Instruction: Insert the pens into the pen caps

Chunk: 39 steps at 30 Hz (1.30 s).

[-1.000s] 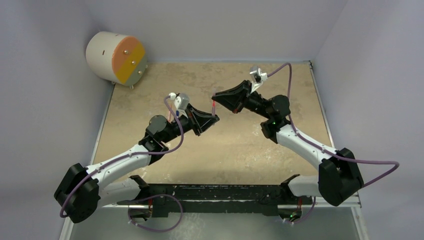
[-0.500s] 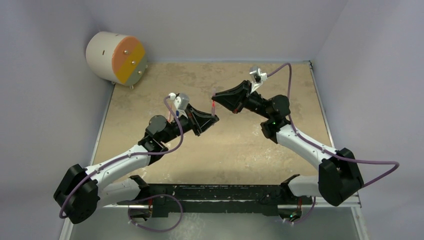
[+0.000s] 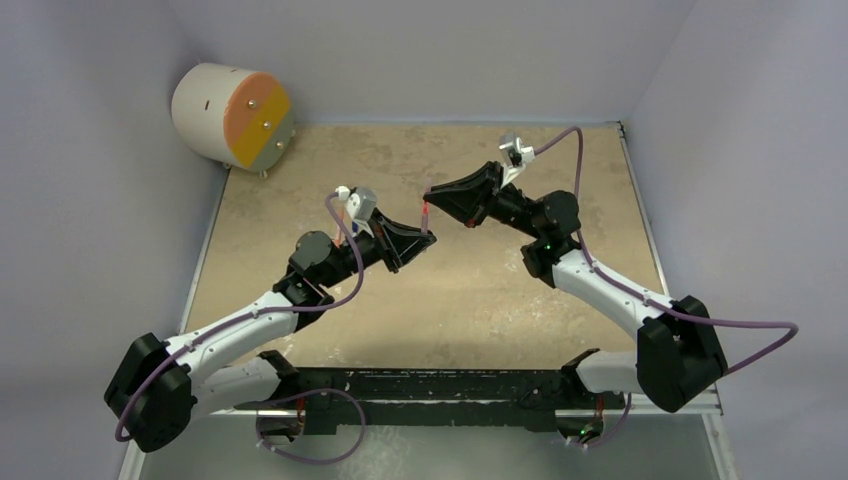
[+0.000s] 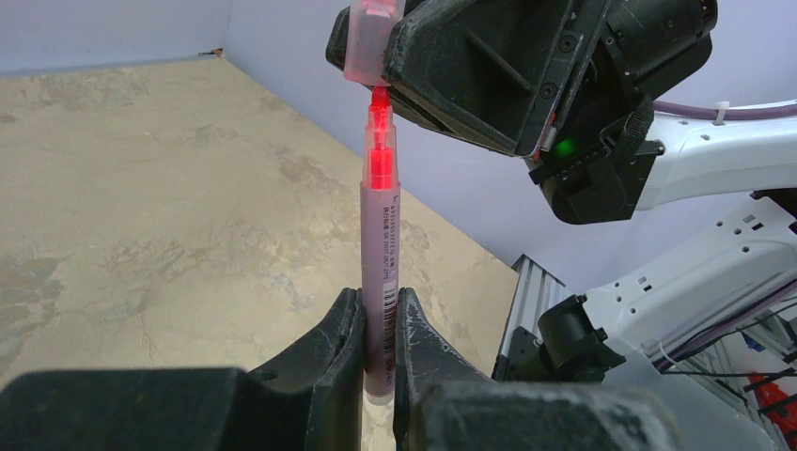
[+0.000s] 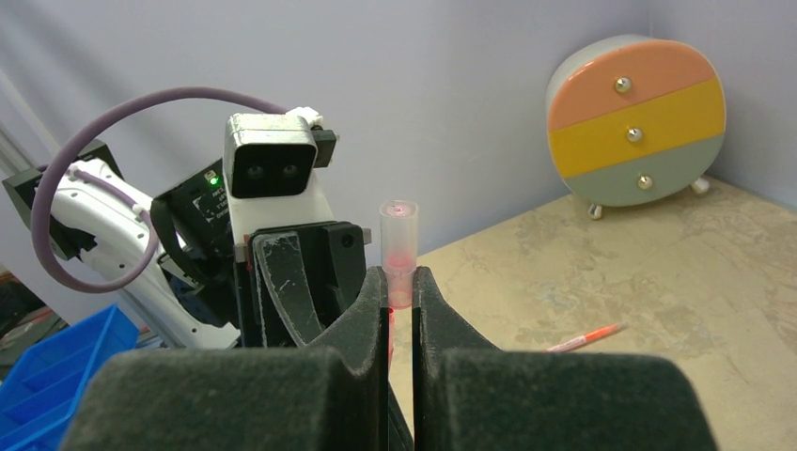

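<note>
Left wrist view: left gripper clamps the mauve pen upright, red tip at the pink cap pinched by right gripper.

The left arm and right arm angle inward, elbows bent; left gripper and right gripper nearly meet tip to tip (both jaws clamped narrow).
</note>
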Motion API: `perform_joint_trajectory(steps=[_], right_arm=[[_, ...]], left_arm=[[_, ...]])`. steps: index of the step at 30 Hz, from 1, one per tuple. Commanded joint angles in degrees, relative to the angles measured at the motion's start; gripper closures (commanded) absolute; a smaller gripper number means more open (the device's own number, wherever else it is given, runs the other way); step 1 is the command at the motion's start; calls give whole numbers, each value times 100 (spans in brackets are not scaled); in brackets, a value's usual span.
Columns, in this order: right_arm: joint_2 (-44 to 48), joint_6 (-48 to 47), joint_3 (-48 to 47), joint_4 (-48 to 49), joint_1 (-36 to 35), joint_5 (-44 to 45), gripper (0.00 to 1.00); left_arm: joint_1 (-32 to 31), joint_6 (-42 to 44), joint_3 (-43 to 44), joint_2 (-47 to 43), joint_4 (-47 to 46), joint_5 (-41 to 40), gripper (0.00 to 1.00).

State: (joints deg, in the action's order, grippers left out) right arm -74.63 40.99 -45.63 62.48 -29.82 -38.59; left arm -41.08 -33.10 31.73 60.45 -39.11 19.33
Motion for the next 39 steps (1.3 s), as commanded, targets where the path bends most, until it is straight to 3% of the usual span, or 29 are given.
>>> perform_joint_trajectory(steps=[1, 39], right_arm=[[69, -109, 50, 222, 12, 10, 100], [37, -1044, 116, -755, -155, 348, 100]], left_arm=[[-37, 190, 196, -175, -333, -76, 100], [-39, 196, 200, -140, -309, -139, 100]])
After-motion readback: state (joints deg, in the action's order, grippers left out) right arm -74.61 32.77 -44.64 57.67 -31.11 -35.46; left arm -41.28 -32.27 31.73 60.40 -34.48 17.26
